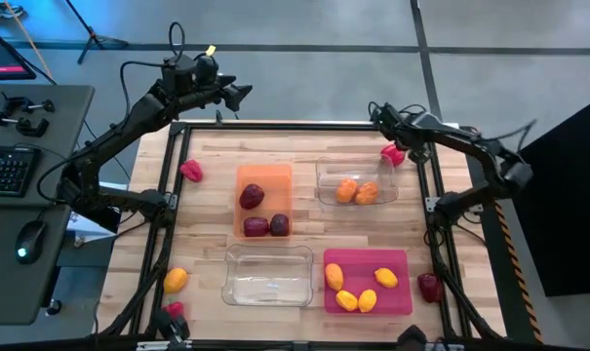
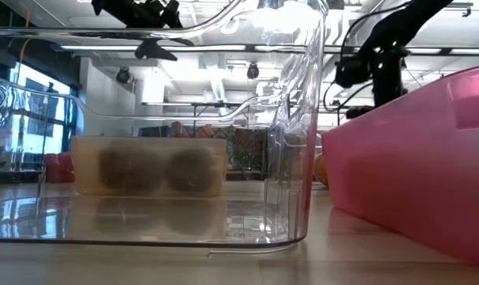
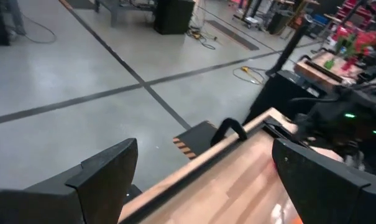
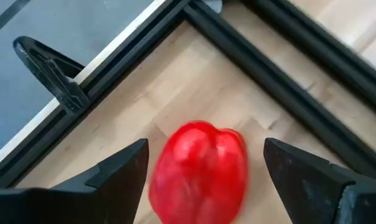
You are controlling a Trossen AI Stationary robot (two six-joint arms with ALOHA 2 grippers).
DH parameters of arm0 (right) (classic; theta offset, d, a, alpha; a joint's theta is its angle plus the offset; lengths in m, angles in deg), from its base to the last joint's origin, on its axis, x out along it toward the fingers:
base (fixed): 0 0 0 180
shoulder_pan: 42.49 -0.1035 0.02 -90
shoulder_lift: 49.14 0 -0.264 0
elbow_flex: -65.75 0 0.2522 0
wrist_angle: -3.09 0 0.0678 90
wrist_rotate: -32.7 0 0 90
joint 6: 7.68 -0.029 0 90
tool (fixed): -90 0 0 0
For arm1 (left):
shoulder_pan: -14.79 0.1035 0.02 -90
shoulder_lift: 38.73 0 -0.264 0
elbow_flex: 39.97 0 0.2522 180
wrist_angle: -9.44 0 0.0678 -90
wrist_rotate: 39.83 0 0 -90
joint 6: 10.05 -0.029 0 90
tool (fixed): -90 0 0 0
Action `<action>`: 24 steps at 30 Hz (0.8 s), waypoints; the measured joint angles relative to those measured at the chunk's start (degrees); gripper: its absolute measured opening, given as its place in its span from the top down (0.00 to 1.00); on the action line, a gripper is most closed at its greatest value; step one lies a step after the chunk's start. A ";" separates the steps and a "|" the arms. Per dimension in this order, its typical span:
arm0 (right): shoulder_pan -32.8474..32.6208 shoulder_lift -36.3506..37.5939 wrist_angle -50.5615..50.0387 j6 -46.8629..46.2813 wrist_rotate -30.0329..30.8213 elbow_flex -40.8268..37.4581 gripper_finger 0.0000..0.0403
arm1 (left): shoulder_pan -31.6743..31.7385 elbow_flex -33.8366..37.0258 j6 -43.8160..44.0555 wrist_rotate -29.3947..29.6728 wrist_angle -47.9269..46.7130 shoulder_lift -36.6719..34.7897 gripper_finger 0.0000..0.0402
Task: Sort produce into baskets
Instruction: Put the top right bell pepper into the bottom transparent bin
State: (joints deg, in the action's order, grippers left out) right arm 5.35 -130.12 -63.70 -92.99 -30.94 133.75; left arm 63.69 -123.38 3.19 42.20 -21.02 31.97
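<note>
A smooth grey concrete floor with dark lines lies around the light wooden worktop. A grey side desk holds a black keyboard and a black mouse.

The tabletop is pale wood with a visible grain and a smooth, slightly shiny finish, framed by matt black metal rails. The clear basket is transparent glossy plastic that reflects the ceiling lights. The magenta-pink basket is smooth plastic with a soft sheen. The orange basket is translucent plastic. The red pepper has a smooth, glossy, plastic-looking skin. The fingers of the right hand look like matt dark plastic. The floor is smooth grey concrete with a dull shine.
</note>
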 joint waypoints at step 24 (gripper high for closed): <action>-1.16 -14.76 4.02 -6.08 -1.87 0.26 0.23 | -0.02 0.00 -7.01 0.20 -5.32 0.00 0.10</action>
State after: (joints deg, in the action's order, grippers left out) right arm 4.19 -144.88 -59.68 -99.07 -32.81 134.01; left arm 63.67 -123.38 -3.83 42.40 -26.34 31.97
